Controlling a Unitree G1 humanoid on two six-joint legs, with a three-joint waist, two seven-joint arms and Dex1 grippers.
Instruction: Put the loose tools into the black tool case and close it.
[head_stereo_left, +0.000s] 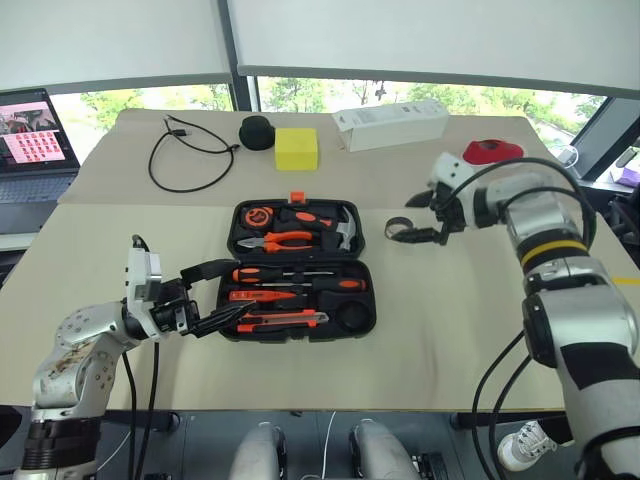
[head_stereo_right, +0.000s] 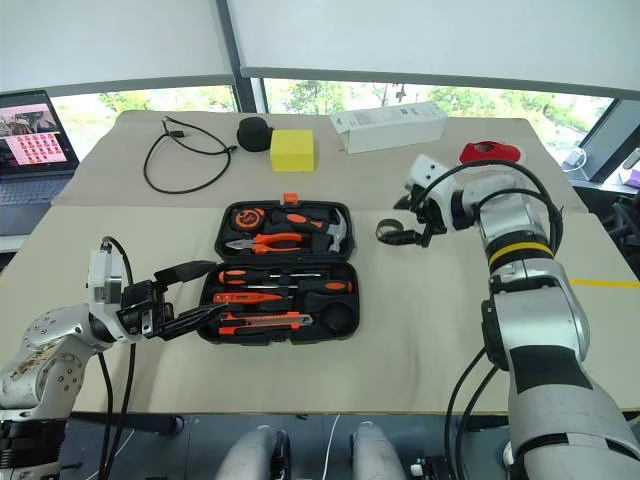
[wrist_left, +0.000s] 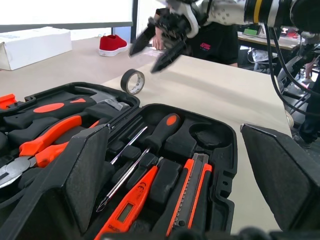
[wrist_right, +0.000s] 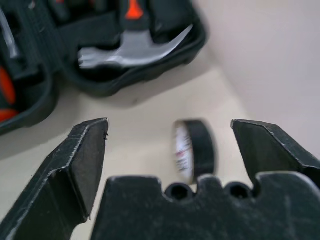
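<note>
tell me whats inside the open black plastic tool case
The black plastic tool case holds orange-handled pliers, a steel hammer, two screwdrivers, an orange tester and a utility knife. One round slot looks empty.

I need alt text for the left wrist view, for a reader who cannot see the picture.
An open black tool case lies on a beige table, holding screwdrivers, an orange tester, a utility knife, pliers and a hammer. Beyond it a tape roll stands on edge, beneath the open right hand.

Open black tool case (head_stereo_left: 240, 215), tools (head_stereo_left: 285, 296) inside.
</note>
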